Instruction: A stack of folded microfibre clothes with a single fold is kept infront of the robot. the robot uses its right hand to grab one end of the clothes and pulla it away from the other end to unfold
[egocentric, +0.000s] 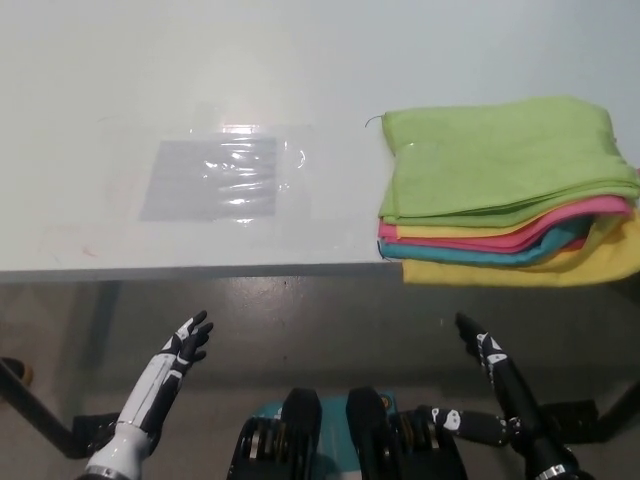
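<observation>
- The pale white tabletop (120, 80) fills the upper two thirds of the frame, its front edge running straight across the middle; grey floor shows below it
- A stack of folded microfibre cloths (505, 190) lies at the right of the frame on the table, its lower right corner hanging just past the table's front edge
- The lime green cloth (495, 155) lies on top; beneath it the edges of pink, yellow and teal cloths show, with a yellow cloth (520, 270) at the bottom sticking out furthest
- A clear flat rectangular plastic sheet (215, 178) lies on the table left of centre, well apart from the stack
- The black right hand (490, 385) sits at the lower right of the frame, below the table edge and apart from the stack, fingers spread, holding nothing
- The white left hand (180, 350) rests at the lower left, below the table edge, fingers apart, holding nothing
</observation>
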